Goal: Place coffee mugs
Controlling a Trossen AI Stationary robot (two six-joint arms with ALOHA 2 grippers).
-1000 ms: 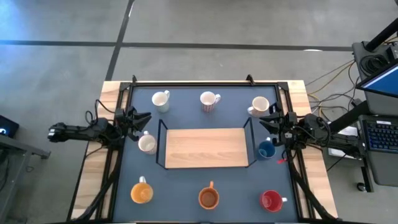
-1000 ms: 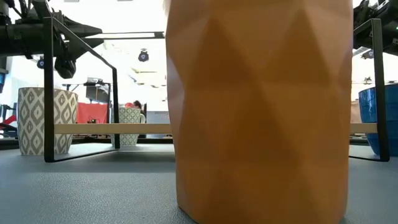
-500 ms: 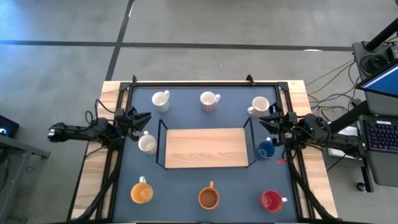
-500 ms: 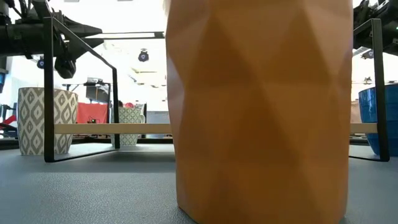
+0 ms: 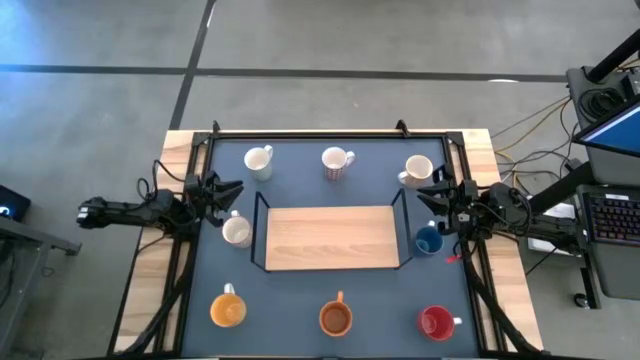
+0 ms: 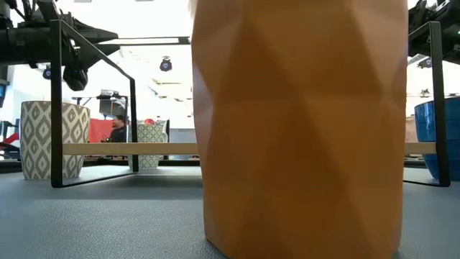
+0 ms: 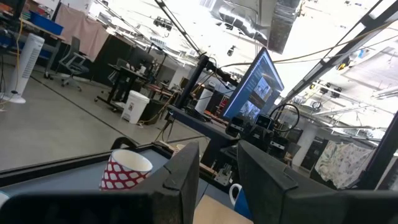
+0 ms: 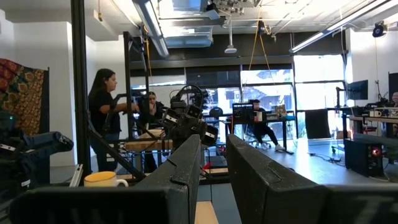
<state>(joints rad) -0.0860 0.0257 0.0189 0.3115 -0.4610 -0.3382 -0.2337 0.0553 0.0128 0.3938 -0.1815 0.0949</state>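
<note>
The left pincer (image 5: 228, 190) hovers at the tabletop's (image 5: 300, 300) left edge, fingers slightly apart, holding nothing. The right pincer (image 5: 432, 194) mirrors it at the right edge, likewise a little open and empty. Eight mugs ring a wooden board (image 5: 331, 237) in the middle: the white mug (image 5: 237, 231) sits nearest the left pincer, the blue mug (image 5: 429, 240) nearest the right.
</note>
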